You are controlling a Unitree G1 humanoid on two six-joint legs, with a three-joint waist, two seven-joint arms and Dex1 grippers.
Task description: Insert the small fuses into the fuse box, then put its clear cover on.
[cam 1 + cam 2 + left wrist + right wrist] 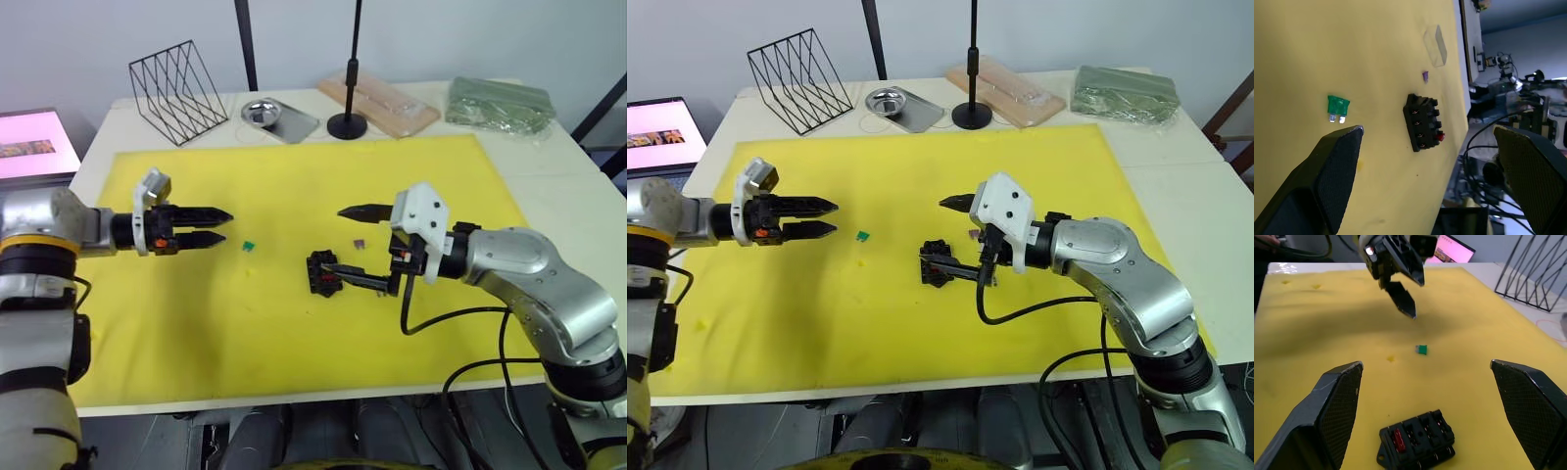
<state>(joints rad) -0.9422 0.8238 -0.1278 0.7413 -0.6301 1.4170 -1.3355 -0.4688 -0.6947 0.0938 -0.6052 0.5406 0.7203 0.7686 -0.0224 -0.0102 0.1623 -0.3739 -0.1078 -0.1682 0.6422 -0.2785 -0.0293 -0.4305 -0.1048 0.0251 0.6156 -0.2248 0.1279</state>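
The fuse box (1417,439) lies flat on the yellow mat (294,333), near the mat's middle, slots facing up. A red fuse (1397,439) already sits in a slot at one end; the other slots look empty. The green fuse (1337,106) lies loose on the mat between the fuse box and the left gripper (208,226). The purple fuse (1425,76) lies just beyond the fuse box, on the side away from the robot. The clear cover (1435,45) lies flat on the mat further out, apart from the box. The greyish fuse cannot be identified.

The right gripper (345,242) is positioned in the air near the fuse box with its fingers spread wide, holding nothing. One finger reaches toward the box's edge but stays well above it, not touching. This posture probably suits waiting clear of the box.

The left gripper hovers above the mat just beside the green fuse, fingers parted and empty, pointing toward it. This alignment suggests the green fuse is the next item to pick.

A wire rack (178,90), metal tray (277,117) and black stand (348,124) stand on the table beyond the mat.
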